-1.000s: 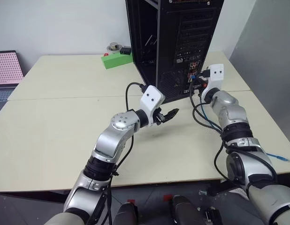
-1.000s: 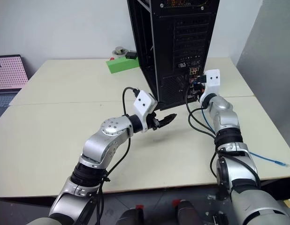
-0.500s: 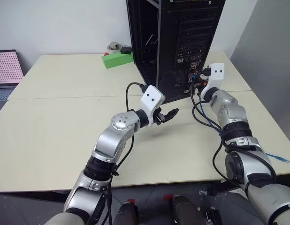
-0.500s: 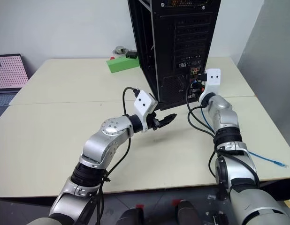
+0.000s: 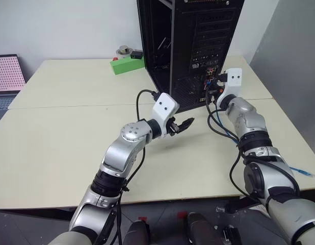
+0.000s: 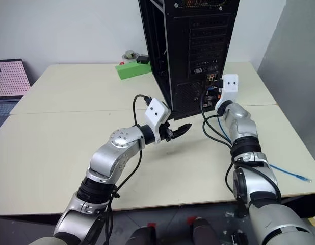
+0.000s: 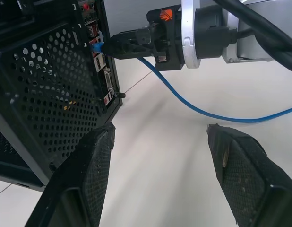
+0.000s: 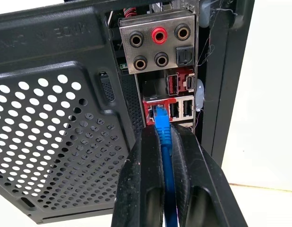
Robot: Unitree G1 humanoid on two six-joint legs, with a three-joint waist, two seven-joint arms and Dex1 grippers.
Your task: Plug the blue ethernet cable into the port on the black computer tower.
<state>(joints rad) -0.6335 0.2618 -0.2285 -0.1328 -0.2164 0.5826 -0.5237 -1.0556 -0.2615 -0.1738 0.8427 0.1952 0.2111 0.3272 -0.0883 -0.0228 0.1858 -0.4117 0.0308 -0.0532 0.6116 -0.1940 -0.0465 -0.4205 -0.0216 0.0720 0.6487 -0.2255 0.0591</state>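
Two pale beige tabletops (image 5: pixel 66 153) sit edge to edge, and on the far one stands a single tall black metal computer tower (image 5: pixel 190 46), upright with its long axis vertical, its perforated rear panel of slot covers and coloured jacks facing near and slightly right. One thin light-blue ethernet cable (image 7: pixel 193 106) runs with its long axis from the tower's connector cluster toward the near right, trailing over the table beside the right arm to its free end (image 6: pixel 300 178), which lies at the near right edge; its leading plug points straight into the tower's rear. Seen from the right wrist, that plug tip sits at the mouth of the port (image 8: pixel 153 113), a small dark squarish socket in a red-framed block just below the row of round audio jacks; whether it is fully seated cannot be told. The right gripper (image 8: pixel 164 142), held level at the tower's rear, has its two black fingers pressed together on the cable just behind the plug, pinching it. The left gripper (image 5: pixel 184 124) hovers above the table just near of the tower's lower corner, its two fingers spread wide, holding and touching nothing. A single green rectangular block (image 5: pixel 126 64) lies on the far table left of the tower, with a small round metal object and a small black piece on top.
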